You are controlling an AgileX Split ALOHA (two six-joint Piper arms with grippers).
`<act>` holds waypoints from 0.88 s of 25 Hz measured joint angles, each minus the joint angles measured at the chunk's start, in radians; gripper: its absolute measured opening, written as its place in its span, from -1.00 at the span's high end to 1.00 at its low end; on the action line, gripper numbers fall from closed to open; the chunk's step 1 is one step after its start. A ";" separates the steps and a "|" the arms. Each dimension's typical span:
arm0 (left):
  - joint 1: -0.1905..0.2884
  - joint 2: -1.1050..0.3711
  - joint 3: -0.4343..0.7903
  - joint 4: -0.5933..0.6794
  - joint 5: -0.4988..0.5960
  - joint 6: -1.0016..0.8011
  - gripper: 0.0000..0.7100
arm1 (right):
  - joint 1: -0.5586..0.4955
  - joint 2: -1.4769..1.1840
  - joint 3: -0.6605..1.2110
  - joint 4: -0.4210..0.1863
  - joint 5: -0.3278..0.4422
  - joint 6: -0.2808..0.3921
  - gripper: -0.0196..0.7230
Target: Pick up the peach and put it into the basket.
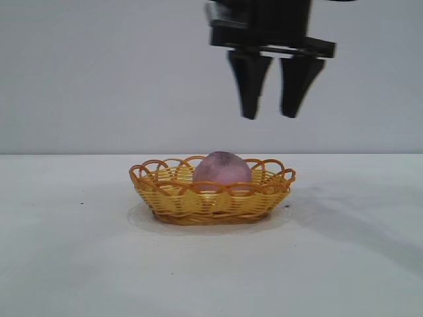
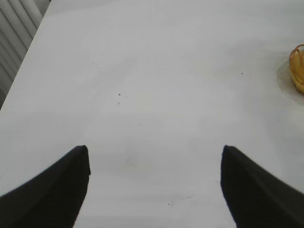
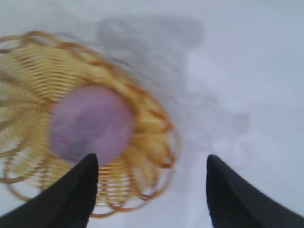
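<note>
The pink-purple peach point(image 1: 221, 168) lies inside the yellow wicker basket point(image 1: 173, 195) in the middle of the white table. My right gripper point(image 1: 269, 116) hangs open and empty well above the basket, a little to its right. In the right wrist view the peach point(image 3: 91, 122) sits in the basket point(image 3: 142, 118), below and to one side of the open right gripper point(image 3: 151, 164). My left gripper point(image 2: 155, 156) is open and empty over bare table, away from the basket, whose rim point(image 2: 298, 66) shows at the picture's edge. The left arm is out of the exterior view.
The white table point(image 1: 66, 264) runs flat around the basket to a grey back wall. The right arm's shadow point(image 1: 357, 224) falls on the table to the basket's right. White slats point(image 2: 19, 28) show beyond the table edge in the left wrist view.
</note>
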 joint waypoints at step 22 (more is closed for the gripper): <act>0.000 0.000 0.000 0.000 0.000 0.000 -0.43 | -0.419 -0.086 0.000 0.008 0.071 0.002 -0.19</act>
